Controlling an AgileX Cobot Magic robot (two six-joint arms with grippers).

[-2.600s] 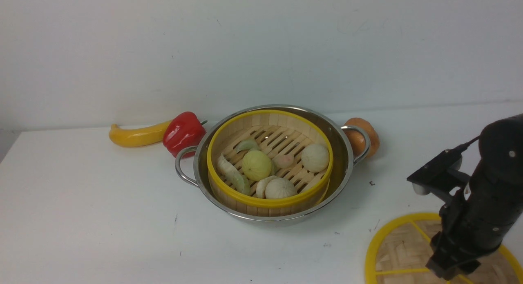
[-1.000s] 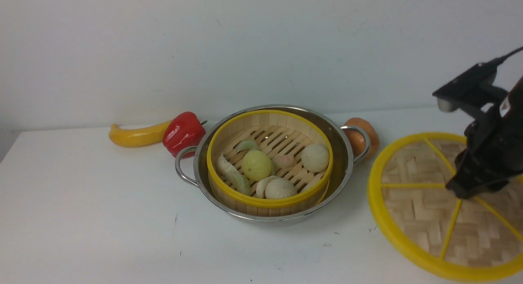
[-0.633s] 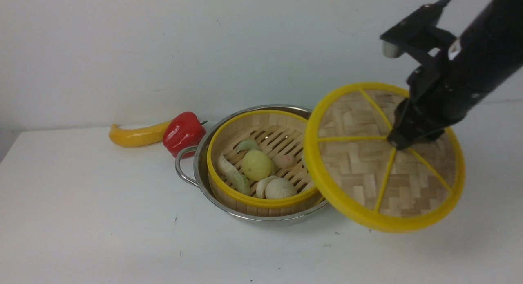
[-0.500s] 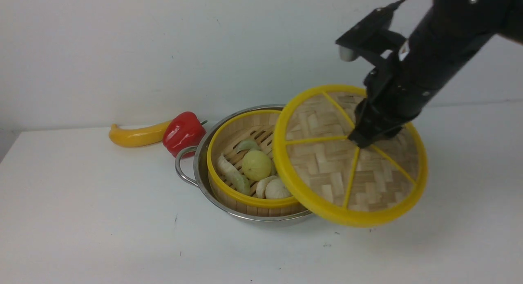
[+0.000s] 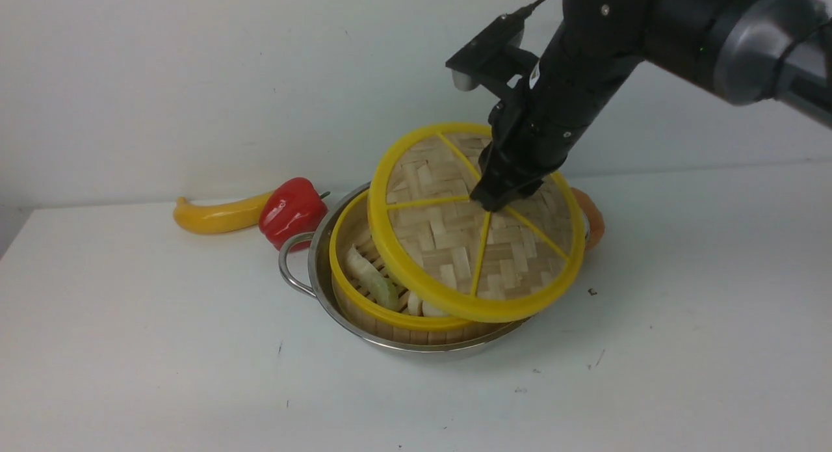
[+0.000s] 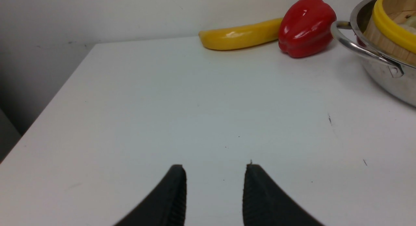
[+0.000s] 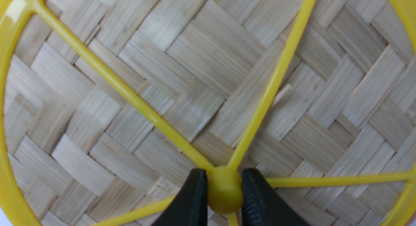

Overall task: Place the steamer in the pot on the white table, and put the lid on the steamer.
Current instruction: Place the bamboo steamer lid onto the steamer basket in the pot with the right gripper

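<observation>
Matte white worktop [image 5: 162,361] bears a steel pot [image 5: 416,346] holding the slatted bamboo steamer [image 5: 356,294]; right tool [image 5: 487,201], slanting down, pinches the knob [image 7: 224,193] of the tilted woven lid [image 5: 455,244]; left tool [image 6: 215,167] gapes empty.

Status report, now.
Right gripper shut on knob of lid; left gripper open, empty. Lid tilted over steamer in pot, not seated. No obstruction seen.

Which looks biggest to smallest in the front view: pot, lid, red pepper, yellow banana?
1. pot and lid: too close to rank; the raised lid hides much of the pot.
2. red pepper.
3. yellow banana, longer but thinner.
</observation>
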